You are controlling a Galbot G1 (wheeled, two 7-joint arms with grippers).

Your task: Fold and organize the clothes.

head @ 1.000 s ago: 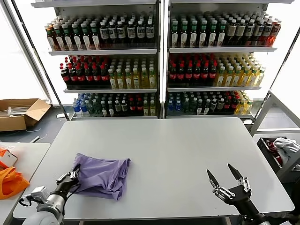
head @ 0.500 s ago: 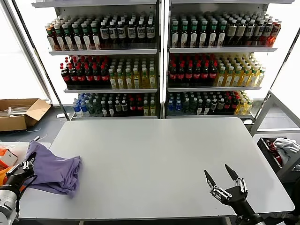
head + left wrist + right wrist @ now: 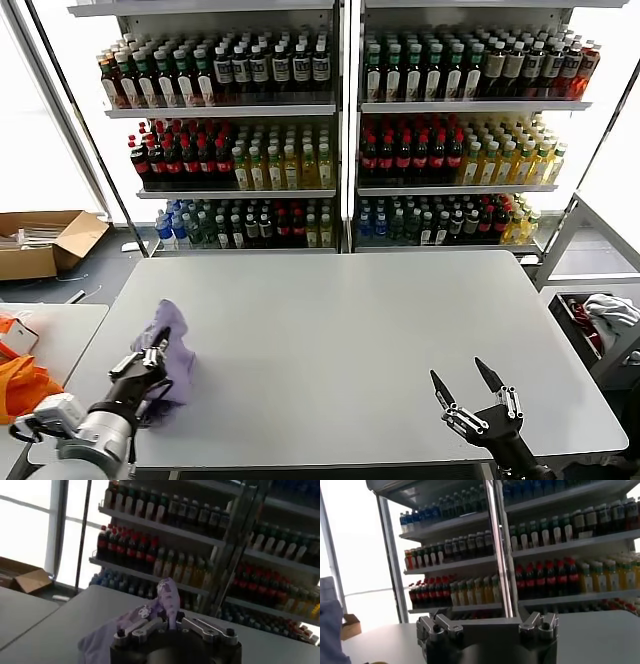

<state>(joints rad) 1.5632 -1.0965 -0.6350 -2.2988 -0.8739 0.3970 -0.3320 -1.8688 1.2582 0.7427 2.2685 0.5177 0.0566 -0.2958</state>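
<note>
Shelving [image 3: 340, 130] fills the background: two racks side by side, each with three visible tiers of bottles; individual bottles are too many and too small to count. One grey surface [image 3: 380, 340] occupies the foreground, with a second, smaller surface [image 3: 50, 330] to the robot's left, partly cut off by the frame edge.

Change from the earlier frames: one second ago the T-shirt [image 3: 168, 350] lay spread on the left front part of the main surface; half a second ago it had been dragged out past the left edge; it is now bunched into a tall, narrow clump back over the left part of the surface. The right arm has sunk slightly lower in the head view.

One cardboard box [image 3: 45, 240] sits on the floor at far left. One orange bag-like item [image 3: 22, 385] lies on the side surface, partly cut off.

Left end effector [image 3: 150, 365]: closed down on the T-shirt, with fabric rising between the fingers in the left wrist view [image 3: 167, 602]. The shirt's lower part is hidden behind the end effector body, so contact with the surface cannot be determined.

Right end effector [image 3: 468, 382]: fingers spread wide, holding nothing, near the front right edge of the surface. Its fingertips are within the frame in the right wrist view.
</note>
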